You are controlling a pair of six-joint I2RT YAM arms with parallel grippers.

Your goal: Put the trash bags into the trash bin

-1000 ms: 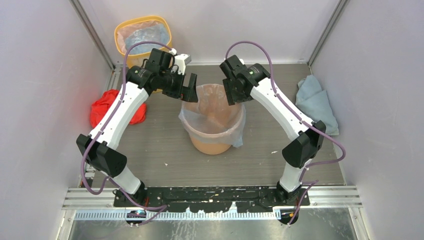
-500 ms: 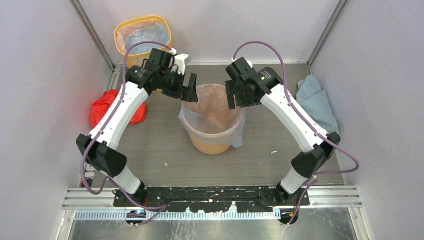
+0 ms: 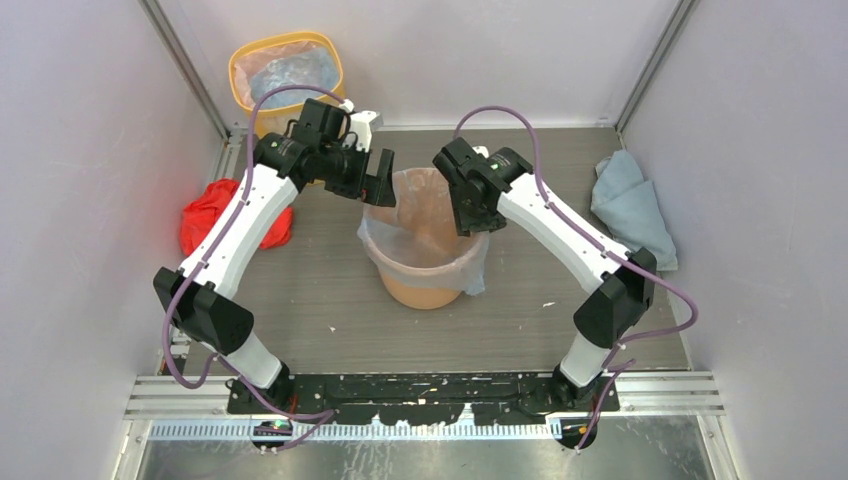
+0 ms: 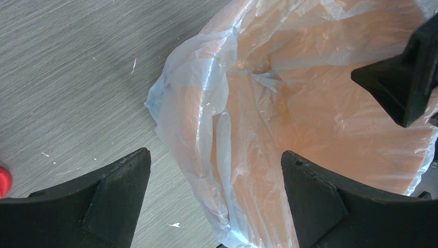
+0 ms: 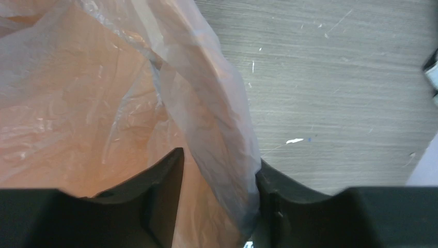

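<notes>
Top external: left jaws wide astride round orange plastic bin (image 3: 425,290); right jaws closing around bin rim covered by translucent liner bag (image 5: 217,119), likely seating it.

Inside a robotics laboratory test cell: plain white panels (image 3: 80,150) framed by aluminium posts (image 3: 185,65) enclose a grey wood-grain tabletop (image 3: 330,310). Two white-and-black robot arms (image 3: 240,225), trailing purple cables (image 3: 497,108), are bolted to a black base plate (image 3: 420,385) on an aluminium rail (image 3: 160,395).
</notes>
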